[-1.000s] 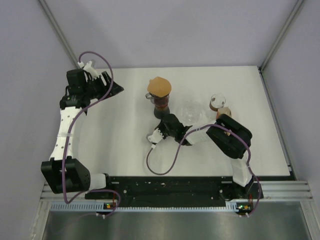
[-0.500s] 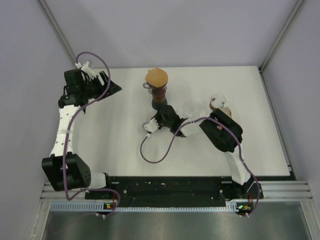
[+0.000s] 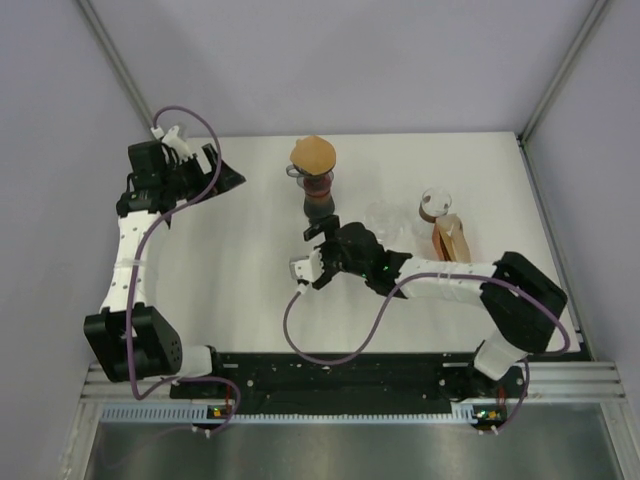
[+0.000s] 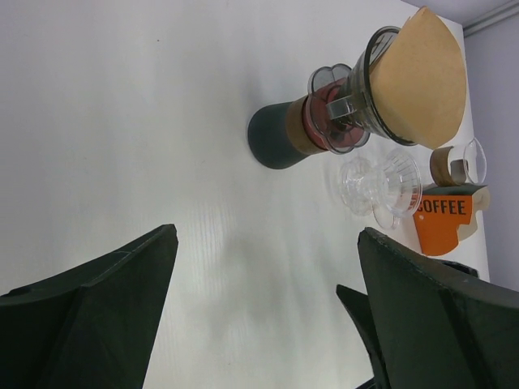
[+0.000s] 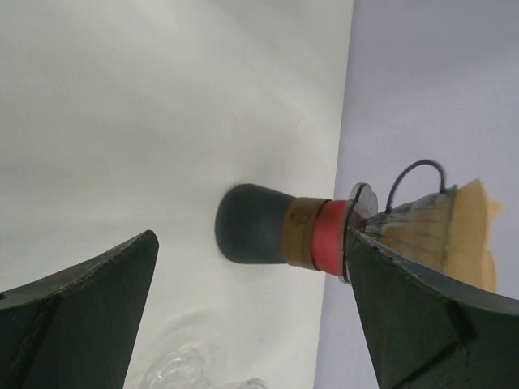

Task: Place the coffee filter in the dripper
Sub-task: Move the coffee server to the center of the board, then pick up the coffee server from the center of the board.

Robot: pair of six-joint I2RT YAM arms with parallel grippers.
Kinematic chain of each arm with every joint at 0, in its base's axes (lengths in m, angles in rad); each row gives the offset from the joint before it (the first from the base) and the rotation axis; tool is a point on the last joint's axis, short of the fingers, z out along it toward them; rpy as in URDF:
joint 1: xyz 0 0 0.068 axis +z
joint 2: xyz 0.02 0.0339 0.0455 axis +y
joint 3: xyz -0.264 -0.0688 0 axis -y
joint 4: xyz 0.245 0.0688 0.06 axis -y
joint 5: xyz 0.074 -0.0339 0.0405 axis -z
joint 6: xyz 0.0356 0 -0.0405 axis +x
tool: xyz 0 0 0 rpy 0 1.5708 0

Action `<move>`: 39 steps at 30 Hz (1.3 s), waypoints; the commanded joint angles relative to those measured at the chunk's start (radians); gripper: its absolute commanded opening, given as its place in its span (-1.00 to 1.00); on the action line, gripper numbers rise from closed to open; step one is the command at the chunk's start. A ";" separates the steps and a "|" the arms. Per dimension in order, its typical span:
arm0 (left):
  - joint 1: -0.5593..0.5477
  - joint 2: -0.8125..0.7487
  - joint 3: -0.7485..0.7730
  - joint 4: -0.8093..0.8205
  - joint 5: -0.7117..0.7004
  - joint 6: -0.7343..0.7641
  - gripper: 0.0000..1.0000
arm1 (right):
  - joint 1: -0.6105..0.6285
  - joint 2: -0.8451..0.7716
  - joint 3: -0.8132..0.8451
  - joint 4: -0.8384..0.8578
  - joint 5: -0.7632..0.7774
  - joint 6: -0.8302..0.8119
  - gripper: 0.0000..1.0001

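Observation:
The brown paper coffee filter (image 3: 314, 154) (image 4: 422, 77) sits point-down in a clear dripper (image 4: 361, 87) (image 5: 405, 220). The dripper stands on a dark carafe (image 3: 319, 203) (image 5: 255, 223) with a red and tan collar, at the back middle of the table. My right gripper (image 3: 311, 252) (image 5: 251, 243) is open and empty, just in front of the carafe and apart from it. At the far left, well away from the carafe, my left gripper (image 3: 226, 178) (image 4: 268, 243) is wide open and holds nothing.
A second clear dripper (image 3: 385, 216) (image 4: 381, 183) lies right of the carafe. Beyond it are a small glass with a brown band (image 3: 433, 205) (image 4: 456, 162) and an orange coffee box (image 3: 450, 238) (image 4: 444, 217). Purple cables loop from both arms.
Both grippers have opened, the right from fully shut. The carafe with dripper and filter shifted slightly back and left. The right arm's elbow swung out to the right.

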 commanded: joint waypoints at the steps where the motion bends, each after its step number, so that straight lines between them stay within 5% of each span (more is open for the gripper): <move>1: 0.018 -0.059 -0.023 0.039 0.012 0.038 0.98 | 0.014 -0.185 0.007 -0.097 -0.041 0.348 0.98; 8: 0.050 -0.095 -0.061 0.059 0.031 0.023 0.98 | -0.103 -0.289 0.240 -0.514 0.217 0.951 0.97; 13: 0.061 -0.111 -0.073 0.068 0.049 0.012 0.97 | -0.358 -0.376 0.245 -0.605 0.252 1.215 0.63; 15: 0.064 -0.114 -0.075 0.070 0.054 0.010 0.97 | -0.455 -0.402 0.232 -0.634 0.287 1.330 0.27; 18: 0.067 -0.116 -0.077 0.071 0.058 0.009 0.94 | -0.636 -0.405 0.231 -0.671 0.153 1.447 0.21; 22: 0.069 -0.119 -0.081 0.077 0.064 0.004 0.90 | -0.765 -0.326 0.294 -0.743 0.005 1.473 0.35; 28: 0.075 -0.122 -0.086 0.080 0.064 0.003 0.86 | -0.796 -0.155 0.410 -0.840 0.034 1.430 0.48; 39: 0.087 -0.110 -0.086 0.085 0.073 -0.007 0.85 | -0.816 -0.003 0.499 -0.869 0.134 1.378 0.07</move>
